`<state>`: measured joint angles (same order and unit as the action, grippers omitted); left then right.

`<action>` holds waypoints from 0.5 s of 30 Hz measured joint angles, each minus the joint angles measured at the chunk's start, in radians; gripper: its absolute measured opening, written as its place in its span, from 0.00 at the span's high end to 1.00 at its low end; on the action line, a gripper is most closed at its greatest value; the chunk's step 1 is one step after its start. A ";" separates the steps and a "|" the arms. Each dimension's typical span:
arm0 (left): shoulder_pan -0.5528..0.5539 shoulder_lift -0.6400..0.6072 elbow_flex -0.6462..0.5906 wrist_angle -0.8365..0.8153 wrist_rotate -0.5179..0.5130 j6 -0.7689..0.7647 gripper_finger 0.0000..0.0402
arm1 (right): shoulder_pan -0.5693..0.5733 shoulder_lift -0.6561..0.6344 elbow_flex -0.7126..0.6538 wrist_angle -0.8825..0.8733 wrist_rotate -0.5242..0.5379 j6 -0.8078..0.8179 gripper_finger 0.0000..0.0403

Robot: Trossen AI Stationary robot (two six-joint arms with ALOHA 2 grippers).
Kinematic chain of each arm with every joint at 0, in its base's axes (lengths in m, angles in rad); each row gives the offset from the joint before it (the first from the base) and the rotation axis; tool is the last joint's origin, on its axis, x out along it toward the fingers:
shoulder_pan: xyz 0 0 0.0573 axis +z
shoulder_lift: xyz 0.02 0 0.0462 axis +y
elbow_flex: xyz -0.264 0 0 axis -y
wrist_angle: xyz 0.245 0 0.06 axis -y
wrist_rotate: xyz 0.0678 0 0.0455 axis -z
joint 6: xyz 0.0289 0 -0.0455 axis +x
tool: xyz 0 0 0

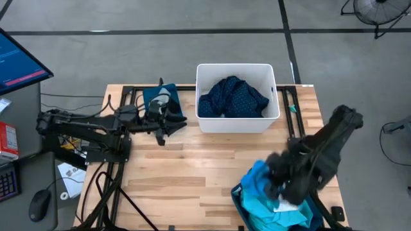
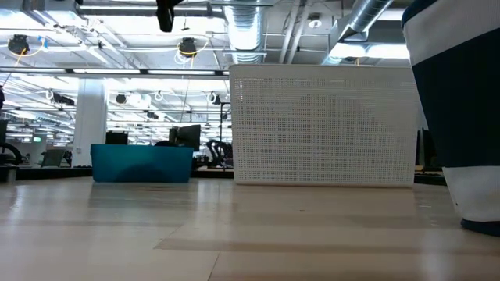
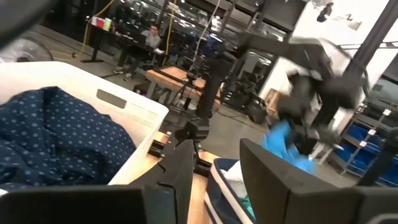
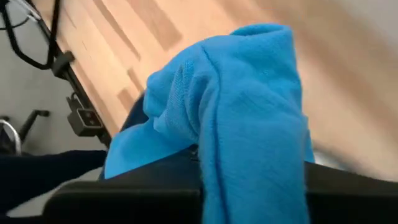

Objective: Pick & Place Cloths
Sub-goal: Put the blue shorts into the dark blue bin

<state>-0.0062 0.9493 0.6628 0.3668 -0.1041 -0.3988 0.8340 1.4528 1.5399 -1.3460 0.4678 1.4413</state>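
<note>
My right gripper (image 1: 276, 183) is over the near right of the table, shut on a bright blue cloth (image 1: 259, 179) above a navy fabric bin (image 1: 239, 196). That bin holds turquoise (image 1: 273, 215) and white (image 1: 284, 205) cloths. A navy cloth with small white dots (image 1: 232, 97) lies bunched in the white plastic tub (image 1: 236, 123) at the table's far middle. My left gripper (image 3: 217, 180) hovers left of the tub, pointing level toward the right, open and with nothing between its fingers. My right gripper holds the bright blue cloth in a bunched mass of folds (image 4: 249, 124), coming from above and slanting down. The cloth drapes over and hides the fingers, so the part gripped cannot be told. It hangs lifted above the navy bin's far left corner.
A teal fabric bin (image 1: 159, 97) stands at the far left behind my left gripper. Bare wooden tabletop (image 1: 186, 173) lies between the two arms. Cables (image 1: 106, 186) hang off the table's near left edge. A desk with a mouse (image 1: 40, 204) is beyond the left edge.
</note>
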 joint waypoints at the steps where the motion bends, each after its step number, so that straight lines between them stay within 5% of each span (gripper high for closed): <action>1: 0.003 0.000 0.000 0.000 -0.001 0.000 0.72 | 0.026 0.019 -0.036 0.043 -0.003 0.057 0.96; 7: 0.024 0.000 0.000 0.000 -0.001 0.001 0.73 | 0.099 0.141 -0.188 0.114 -0.107 0.342 0.95; 11: 0.029 0.000 0.000 0.000 -0.001 0.001 0.73 | 0.094 0.208 -0.282 0.177 -0.321 0.363 0.94; 15: 0.029 0.000 0.000 0.001 -0.001 0.001 0.73 | 0.095 0.264 -0.387 0.397 -0.425 0.323 0.94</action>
<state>0.0231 0.9497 0.6628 0.3676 -0.1047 -0.3977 0.9291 1.7171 1.1530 -0.9492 0.0426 1.7647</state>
